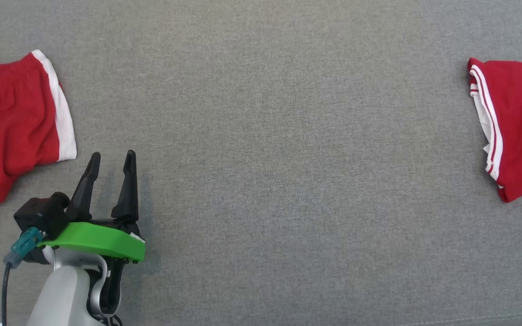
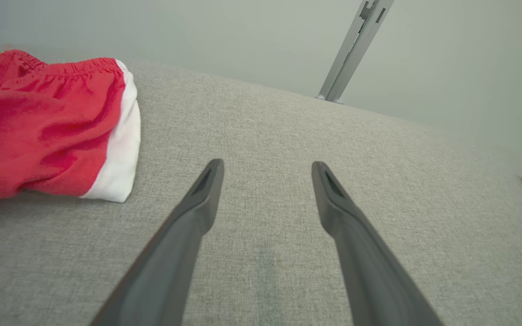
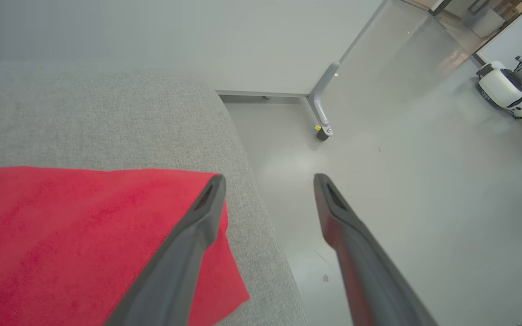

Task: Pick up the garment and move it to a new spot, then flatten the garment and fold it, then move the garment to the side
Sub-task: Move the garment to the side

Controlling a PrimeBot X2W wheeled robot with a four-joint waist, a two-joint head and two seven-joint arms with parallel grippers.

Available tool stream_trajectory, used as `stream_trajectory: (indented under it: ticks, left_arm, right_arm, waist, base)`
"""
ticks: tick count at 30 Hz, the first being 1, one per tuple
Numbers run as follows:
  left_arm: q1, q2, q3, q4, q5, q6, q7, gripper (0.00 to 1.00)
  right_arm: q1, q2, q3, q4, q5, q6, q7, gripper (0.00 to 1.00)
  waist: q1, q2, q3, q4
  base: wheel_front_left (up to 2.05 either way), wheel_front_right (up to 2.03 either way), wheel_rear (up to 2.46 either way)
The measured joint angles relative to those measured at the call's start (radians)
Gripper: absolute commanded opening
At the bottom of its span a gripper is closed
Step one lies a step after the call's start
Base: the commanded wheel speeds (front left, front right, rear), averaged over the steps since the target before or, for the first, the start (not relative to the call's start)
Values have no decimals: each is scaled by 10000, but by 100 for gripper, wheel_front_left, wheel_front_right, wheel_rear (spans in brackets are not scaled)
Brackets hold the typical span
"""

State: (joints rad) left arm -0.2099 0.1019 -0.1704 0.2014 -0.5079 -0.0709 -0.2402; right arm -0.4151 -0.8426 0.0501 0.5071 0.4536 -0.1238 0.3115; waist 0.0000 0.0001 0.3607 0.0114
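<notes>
Since the folded garment [image 1: 517,127] lies flat at the far right edge of the grey desk [image 1: 265,158], you can judge the fold and the move aside as good as done. What may be left is the rumpled red shorts [image 1: 12,127] (white-banded, unfolded) at the left. Your right gripper [image 3: 268,179] hangs over the folded cloth's corner, jaws spread wide and gripping nothing — whether a finger brushes it, you cannot tell — and your left gripper [image 1: 112,155] waits near the shorts, equally wide, empty.
</notes>
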Motion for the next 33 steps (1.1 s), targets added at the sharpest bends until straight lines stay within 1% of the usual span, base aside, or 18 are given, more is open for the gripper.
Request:
stream_trajectory:
  ticks: [6, 9, 13, 18, 21, 24, 27, 30, 33]
  left_arm:
    - [15, 48, 445, 316, 4, 25, -84, 100]
    - [110, 79, 667, 539, 102, 213, -86, 100]
    - [557, 113, 757, 844, 322, 364, -88, 100]
    - [1234, 130, 763, 1149, 637, 495, -88, 100]
    - [1516, 142, 800, 1149, 863, 546, -88, 100]
    - [1687, 102, 895, 1126, 934, 591, -88, 100]
    - [1927, 59, 999, 1112, 986, 639, -88, 100]
    - [2230, 52, 1043, 1101, 1131, 639, -88, 100]
    - [2324, 36, 1091, 1028, 1152, 639, -88, 100]
  right_arm:
    - [-251, 867, -428, -1260, -228, -2, -2236, 100]
    - [-17, 1476, -468, -1801, -230, -12, -3152, 100]
    - [970, 2546, -242, -2211, -240, -12, -4046, 100]
    - [2329, 3950, 334, -2397, -397, -12, -4968, 100]
    - [3028, 4604, 472, -2401, -581, -13, -5576, 100]
    - [3779, 5062, 658, -2307, -867, -13, -5693, 100]
    - [4511, 5517, 826, -2178, -878, -13, -5657, 100]
    - [5138, 5760, 1204, -2031, -1039, -13, -5657, 100]
    - [5233, 5858, 1285, -2002, -1200, -13, -5657, 100]
  waist:
    - [0, 0, -570, -92]
    - [-1, 0, -921, -107]
    - [-1, 0, -1428, -102]
    - [-1, 0, -2103, -89]
    - [-1, 0, -2513, -85]
    - [-1, 0, -2908, -79]
    - [-1, 0, -3266, -64]
    - [-1, 0, -3640, -17]
    - [-1, 0, -3805, 34]
  base:
    - [0, 0, 0]
    - [0, 0, 0]
    - [0, 0, 0]
    - [0, 0, 0]
    - [0, 0, 0]
    - [0, 0, 0]
    - [0, 0, 0]
    - [0, 0, 0]
    - [0, 0, 0]
